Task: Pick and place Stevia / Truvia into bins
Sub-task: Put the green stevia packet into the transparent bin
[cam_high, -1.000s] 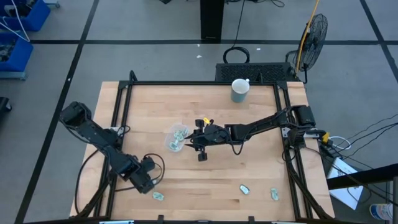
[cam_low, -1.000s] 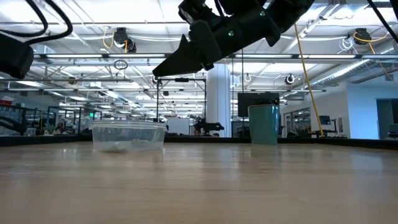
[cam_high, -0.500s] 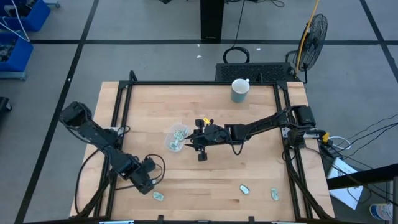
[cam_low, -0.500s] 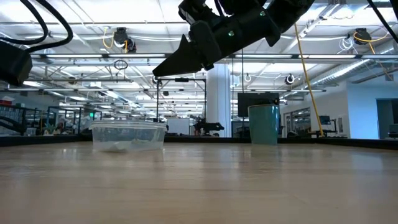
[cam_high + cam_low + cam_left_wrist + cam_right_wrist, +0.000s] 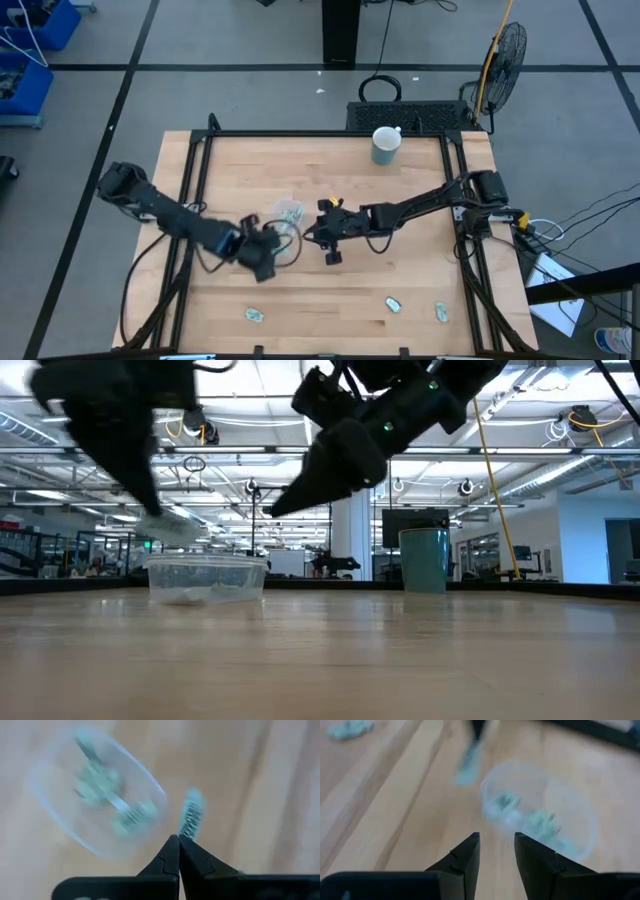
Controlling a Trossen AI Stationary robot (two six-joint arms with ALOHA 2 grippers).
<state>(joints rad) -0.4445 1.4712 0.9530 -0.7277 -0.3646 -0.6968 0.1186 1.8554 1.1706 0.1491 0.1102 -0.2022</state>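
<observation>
Stevia packets are lying in three places. Some are sitting inside the clear bin [image 5: 287, 222], near the middle of the table [image 5: 400, 280]. One loose packet [image 5: 255, 314] is lying near the front edge on the left arm's side. Two more, a middle packet [image 5: 393, 304] and a far packet [image 5: 441, 313], are lying near the front edge on the right arm's side. One more held packet [image 5: 191, 814] is being pinched at the tip of the left gripper [image 5: 178, 840].

The left gripper [image 5: 265, 250] is hanging in the air just beside the bin, on the front side of it. Its two fingers are squeezed together on the held packet, which is sticking out past the tips. In the left wrist view the bin [image 5: 97, 815] is showing just beside the held packet, with green and white packets inside it.

The right gripper [image 5: 315, 232] is hanging in the air on the other side of the bin, very near it. Its fingers [image 5: 465, 857] are standing apart and are holding nothing. In the right wrist view the bin [image 5: 540, 817] is sitting just past those fingers.

In the low view the bin [image 5: 206, 578] is resting flat on the table, and both grippers are floating above it. A mug [image 5: 385, 145] is standing upright near the back edge, well apart from the bin.
</observation>
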